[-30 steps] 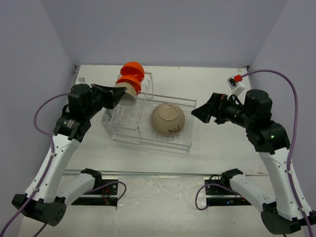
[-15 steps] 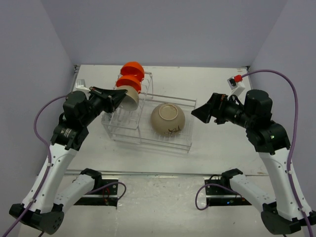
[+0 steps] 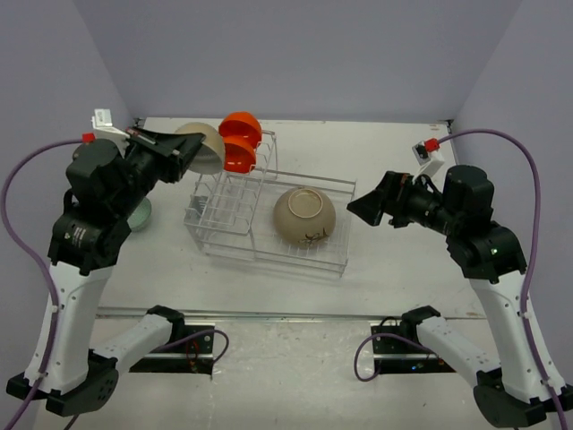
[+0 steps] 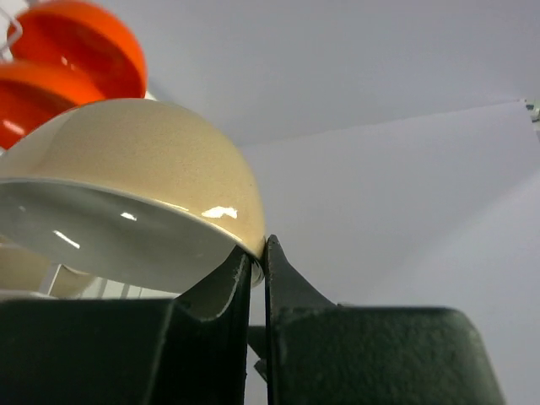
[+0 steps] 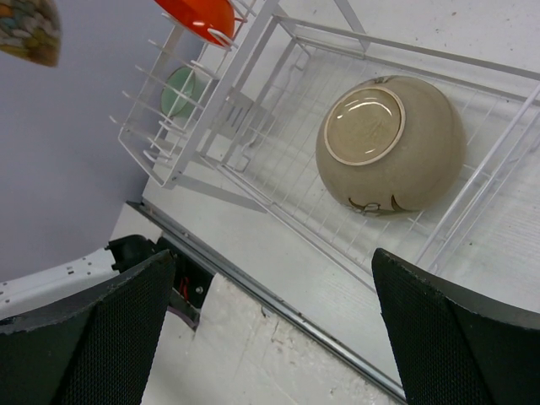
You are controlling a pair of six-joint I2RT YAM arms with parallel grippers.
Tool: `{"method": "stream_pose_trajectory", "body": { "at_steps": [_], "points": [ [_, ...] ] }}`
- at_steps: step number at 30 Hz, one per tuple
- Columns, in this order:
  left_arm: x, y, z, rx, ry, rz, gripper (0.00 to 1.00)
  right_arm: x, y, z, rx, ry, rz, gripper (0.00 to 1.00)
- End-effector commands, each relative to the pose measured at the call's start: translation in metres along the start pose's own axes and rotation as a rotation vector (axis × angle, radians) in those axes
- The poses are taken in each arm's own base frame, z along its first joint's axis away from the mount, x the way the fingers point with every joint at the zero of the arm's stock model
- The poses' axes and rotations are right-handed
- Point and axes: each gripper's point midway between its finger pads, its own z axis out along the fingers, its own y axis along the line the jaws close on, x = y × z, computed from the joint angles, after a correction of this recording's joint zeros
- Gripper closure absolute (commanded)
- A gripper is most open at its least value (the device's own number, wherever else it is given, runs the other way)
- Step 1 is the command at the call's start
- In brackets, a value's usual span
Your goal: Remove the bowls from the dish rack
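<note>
Beside the dish rack (image 3: 220, 217), the left gripper (image 3: 187, 151) pinched the rim of the beige bowl (image 3: 205, 145), held aloft; the right gripper (image 3: 359, 208) hung wide open, empty, near the racked tan bowl (image 3: 304, 216).

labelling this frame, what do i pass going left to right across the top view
mint bowl → beige bowl → orange bowls → tan bowl → right hand

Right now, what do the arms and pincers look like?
The left arm and right arm have white links, black joints and bases, with a purple cable along each. The left pincer and right pincer are black; each wrist bears a white, red-tipped block.
</note>
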Motion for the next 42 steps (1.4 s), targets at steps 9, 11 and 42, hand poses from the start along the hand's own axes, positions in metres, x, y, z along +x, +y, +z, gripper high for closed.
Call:
{"method": "stream_pose_trajectory", "body": {
  "at_steps": [9, 11, 42],
  "points": [
    [-0.07, 0.046, -0.023, -0.492, -0.256, 0.335, 1.0, 0.007, 0.004, 0.001, -0.032, 0.015, -0.018, 0.01],
    [-0.075, 0.066, -0.016, -0.583, -0.257, 0.376, 1.0, 0.006, 0.006, 0.002, -0.037, 0.018, -0.02, 0.01],
    [-0.215, 0.257, 0.03, -1.122, -0.386, 0.407, 1.0, 0.011, -0.002, 0.017, -0.002, 0.077, -0.036, 0.01]
  ]
}}
